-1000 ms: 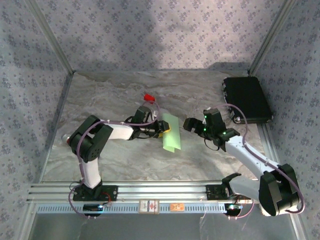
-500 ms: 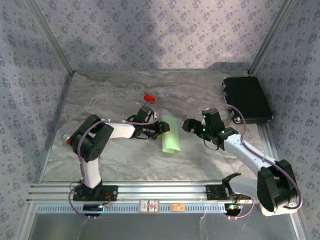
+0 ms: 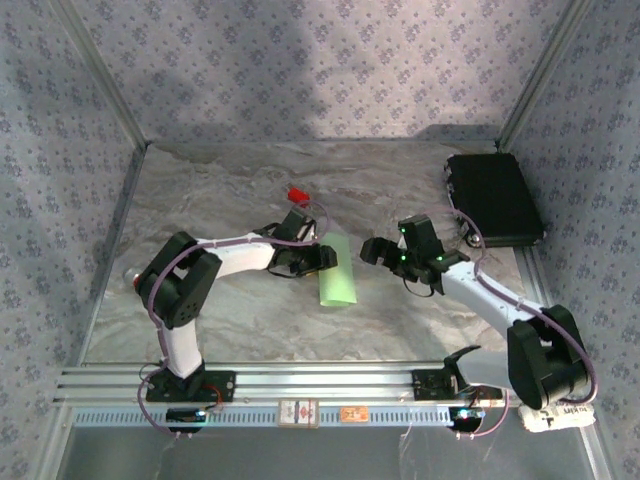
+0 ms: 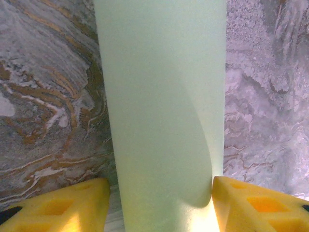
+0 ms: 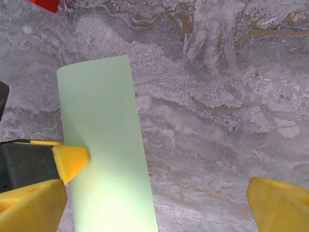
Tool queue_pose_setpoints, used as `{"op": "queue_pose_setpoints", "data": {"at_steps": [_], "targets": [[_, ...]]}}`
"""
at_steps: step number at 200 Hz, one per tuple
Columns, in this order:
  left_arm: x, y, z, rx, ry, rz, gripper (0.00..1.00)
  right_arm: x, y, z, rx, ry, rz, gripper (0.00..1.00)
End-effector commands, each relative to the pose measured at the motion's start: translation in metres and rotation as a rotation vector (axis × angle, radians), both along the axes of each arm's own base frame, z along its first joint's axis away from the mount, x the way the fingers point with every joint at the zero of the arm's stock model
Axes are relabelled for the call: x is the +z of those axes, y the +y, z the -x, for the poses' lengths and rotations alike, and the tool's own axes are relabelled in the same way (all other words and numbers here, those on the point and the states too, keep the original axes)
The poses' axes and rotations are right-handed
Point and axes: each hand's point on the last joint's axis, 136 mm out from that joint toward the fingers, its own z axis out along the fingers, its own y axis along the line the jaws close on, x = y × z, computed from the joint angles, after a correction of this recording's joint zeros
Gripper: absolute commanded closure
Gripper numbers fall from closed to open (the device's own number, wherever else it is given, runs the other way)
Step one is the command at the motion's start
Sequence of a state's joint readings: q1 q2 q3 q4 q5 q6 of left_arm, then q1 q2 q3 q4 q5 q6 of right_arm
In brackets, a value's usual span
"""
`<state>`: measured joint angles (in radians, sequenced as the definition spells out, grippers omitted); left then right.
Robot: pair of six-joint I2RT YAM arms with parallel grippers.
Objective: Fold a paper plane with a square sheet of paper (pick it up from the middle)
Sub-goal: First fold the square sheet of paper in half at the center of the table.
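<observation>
While straddling the square sheet of paper (image 3: 337, 272) (image 4: 161, 96) (image 5: 104, 145) with the left gripper (image 3: 322, 258) (image 4: 161, 193), holding the jaws parted: touching the sheet's curled long edge with one yellow finger (image 4: 251, 203), standing just clear of the opposite edge with the other. Pinching nothing. Facing the sheet from its right side with the right gripper (image 3: 372, 250) (image 5: 154, 193), spreading its jaws wide, gripping nothing. Lying folded over into a narrow strip near the middle of the tabletop (image 3: 230, 320). Sitting toward the far edge, beyond the left gripper: a small red block (image 3: 297, 194) (image 5: 46, 4). Resting by the far right corner: a black case (image 3: 495, 198).
</observation>
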<state>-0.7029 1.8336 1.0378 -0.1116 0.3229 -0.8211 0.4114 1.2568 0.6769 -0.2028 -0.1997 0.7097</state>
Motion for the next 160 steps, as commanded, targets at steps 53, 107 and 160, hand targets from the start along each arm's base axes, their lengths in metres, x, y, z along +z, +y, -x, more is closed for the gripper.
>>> {"op": "queue_pose_setpoints", "data": {"at_steps": [53, 107, 160], "targets": [[0.010, 0.012, 0.002, -0.021, -0.024, -0.053, 0.42, -0.009, 0.016, -0.007, 0.023, 0.017, -0.018, 0.04], [0.006, 0.010, 0.004, -0.045, -0.013, -0.053, 0.42, -0.008, 0.011, -0.010, 0.001, 0.012, 0.020, 0.02], [-0.001, 0.012, 0.004, -0.072, -0.002, -0.083, 0.42, -0.005, -0.008, -0.009, -0.101, -0.025, 0.066, 0.02]]}}
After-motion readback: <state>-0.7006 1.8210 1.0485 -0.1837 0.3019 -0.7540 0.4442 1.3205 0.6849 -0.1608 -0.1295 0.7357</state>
